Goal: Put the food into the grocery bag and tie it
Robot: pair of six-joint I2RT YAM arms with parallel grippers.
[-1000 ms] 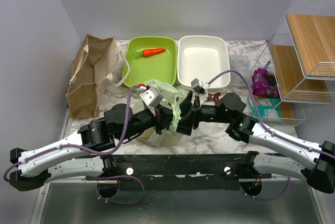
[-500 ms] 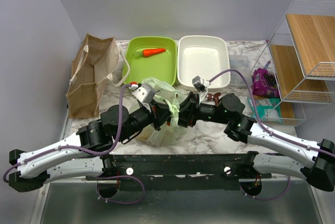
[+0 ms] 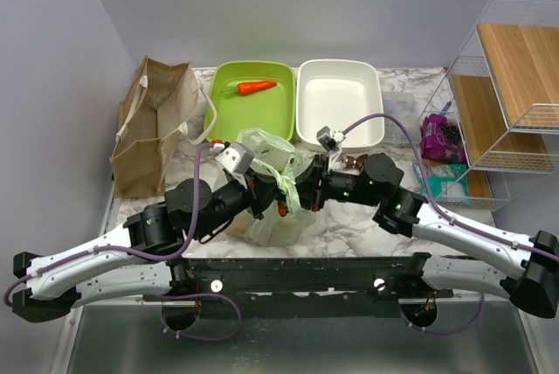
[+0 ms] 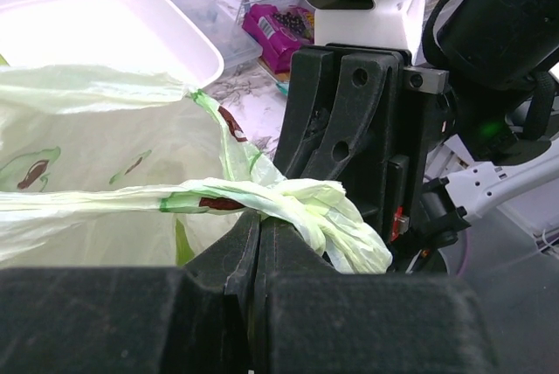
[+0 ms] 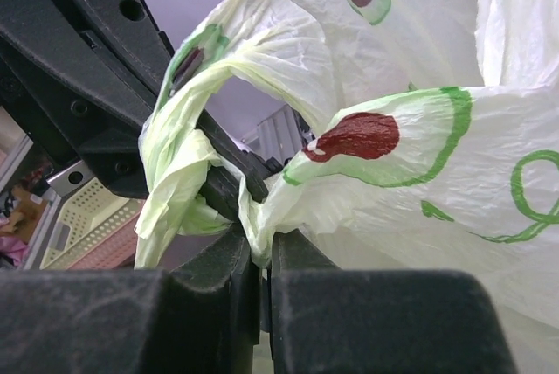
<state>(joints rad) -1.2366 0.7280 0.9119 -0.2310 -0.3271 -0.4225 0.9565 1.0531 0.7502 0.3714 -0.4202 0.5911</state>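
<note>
The grocery bag point(image 3: 272, 221), thin pale green with avocado prints, stands between the two arms at the table's middle. Its handles point(image 3: 286, 183) are gathered into a twisted bunch above it. My left gripper point(image 3: 265, 197) is shut on one twisted handle point(image 4: 297, 201), pinched right at the fingertips point(image 4: 260, 224). Facing it, my right gripper point(image 3: 303, 192) is shut on a fold of the other handle point(image 5: 262, 217), its tips point(image 5: 260, 247) almost touching the left fingers point(image 5: 96, 68). The food is hidden inside the bag behind folds and grippers.
A brown paper bag point(image 3: 153, 125) stands at the back left. Behind the arms sit a green tub point(image 3: 229, 116) holding an orange carrot point(image 3: 257, 87) and a white tub point(image 3: 341, 99). A wire shelf point(image 3: 507, 86) and a purple packet point(image 3: 443, 136) are at the right.
My right gripper has closed from wide open onto the bag's handle. Both wrists have shifted a little toward the back, and the handles now bunch tighter between them.
</note>
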